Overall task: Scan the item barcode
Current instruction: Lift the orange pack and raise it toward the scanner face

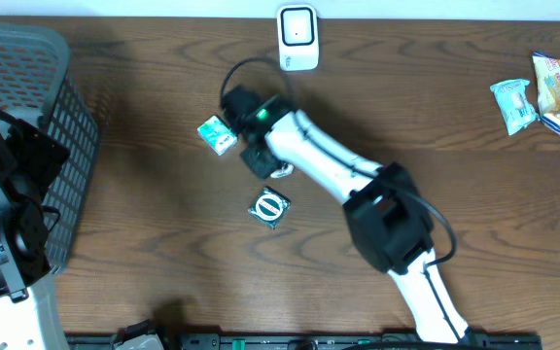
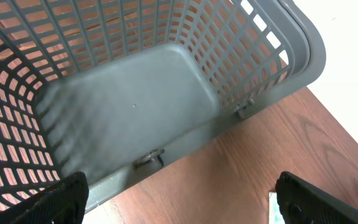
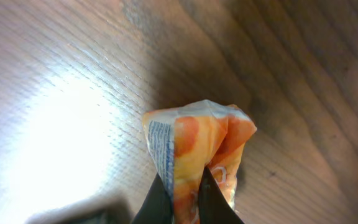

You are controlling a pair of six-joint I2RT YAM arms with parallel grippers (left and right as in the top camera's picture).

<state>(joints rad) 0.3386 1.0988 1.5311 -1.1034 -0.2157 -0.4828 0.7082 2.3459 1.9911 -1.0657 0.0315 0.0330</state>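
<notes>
Right hand (image 3: pixel 183 198) pinches an orange snack packet (image 3: pixel 197 140) over the tabletop (image 3: pixel 73 74); left hand (image 2: pixel 180 198) gapes wide before the gray basket (image 2: pixel 135 106).

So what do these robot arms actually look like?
The right arm is white tubes with chunky black joints, a thin black cable looping alongside and a green light near its wrist. The left arm looks mostly black. Both end in two black fingers.
</notes>
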